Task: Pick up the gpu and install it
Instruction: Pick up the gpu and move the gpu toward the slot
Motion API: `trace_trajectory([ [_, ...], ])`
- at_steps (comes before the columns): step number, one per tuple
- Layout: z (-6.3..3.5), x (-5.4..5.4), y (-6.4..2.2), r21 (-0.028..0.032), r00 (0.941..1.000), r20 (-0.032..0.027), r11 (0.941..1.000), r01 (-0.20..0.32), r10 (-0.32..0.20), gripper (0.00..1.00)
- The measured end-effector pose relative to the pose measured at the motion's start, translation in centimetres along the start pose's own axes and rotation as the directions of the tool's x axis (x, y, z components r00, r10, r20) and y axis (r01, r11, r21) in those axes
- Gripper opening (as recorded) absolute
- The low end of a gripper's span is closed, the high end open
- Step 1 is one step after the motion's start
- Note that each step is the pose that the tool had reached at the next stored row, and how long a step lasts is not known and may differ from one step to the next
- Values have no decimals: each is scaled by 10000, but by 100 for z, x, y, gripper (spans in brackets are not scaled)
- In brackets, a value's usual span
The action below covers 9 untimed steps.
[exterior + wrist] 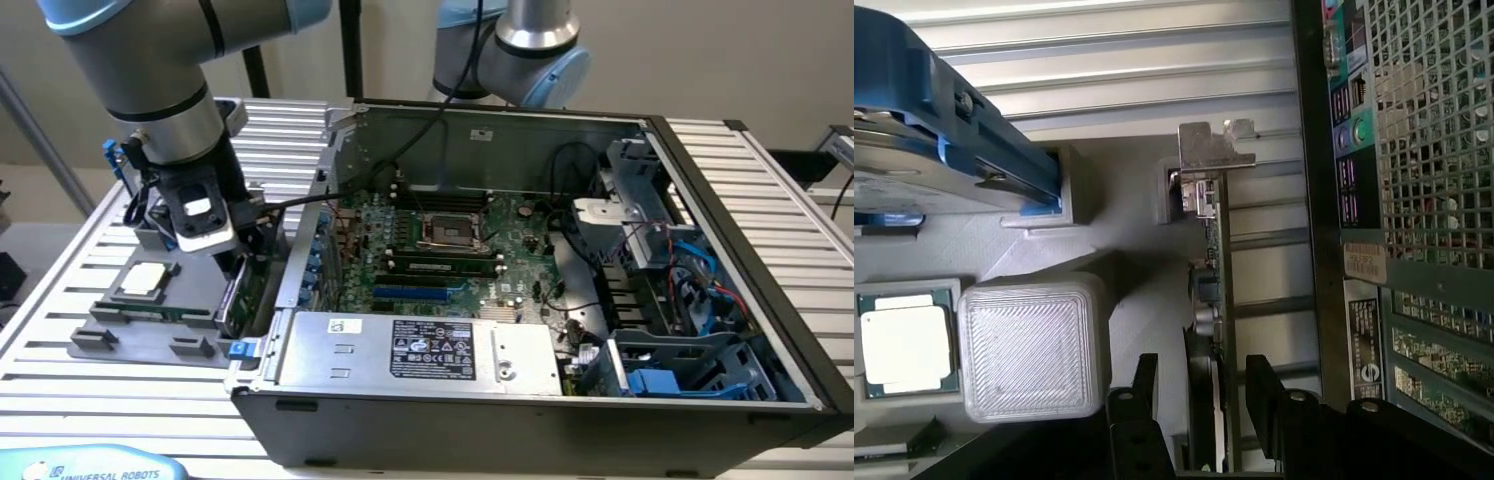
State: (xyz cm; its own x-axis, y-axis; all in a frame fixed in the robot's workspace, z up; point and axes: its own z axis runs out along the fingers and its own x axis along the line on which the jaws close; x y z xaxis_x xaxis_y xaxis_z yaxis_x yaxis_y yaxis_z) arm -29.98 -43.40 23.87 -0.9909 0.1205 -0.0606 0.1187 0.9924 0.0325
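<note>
Wrist view: tool spread, straddling the upright gpu; uneven closing could tip it in its grey holder.

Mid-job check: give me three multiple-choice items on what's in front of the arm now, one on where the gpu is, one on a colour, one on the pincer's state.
1. Where is the gpu?
A. on edge in the grey holder beside the computer case
B. seated inside the case
C. lifted clear in mid-air

2. What colour is the hard drive's frame?
A. red
B. blue
C. yellow

3. How is the pincer?
A. shut on the gpu
B. shut on nothing
C. open, one finger on each side of the gpu

Answers:
1 A: the card stands on edge in the holder, outside the case.
2 B: the frame's rail is plainly blue.
3 C: a gap shows between each finger and the card.
</note>
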Motion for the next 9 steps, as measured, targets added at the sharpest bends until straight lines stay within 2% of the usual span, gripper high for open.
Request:
trace_trajectory([
  [5,2,0,-5,51,10000,5,10000,3,-3,48],
  [9,5,0,-7,54,10000,6,10000,3,-3,48],
])
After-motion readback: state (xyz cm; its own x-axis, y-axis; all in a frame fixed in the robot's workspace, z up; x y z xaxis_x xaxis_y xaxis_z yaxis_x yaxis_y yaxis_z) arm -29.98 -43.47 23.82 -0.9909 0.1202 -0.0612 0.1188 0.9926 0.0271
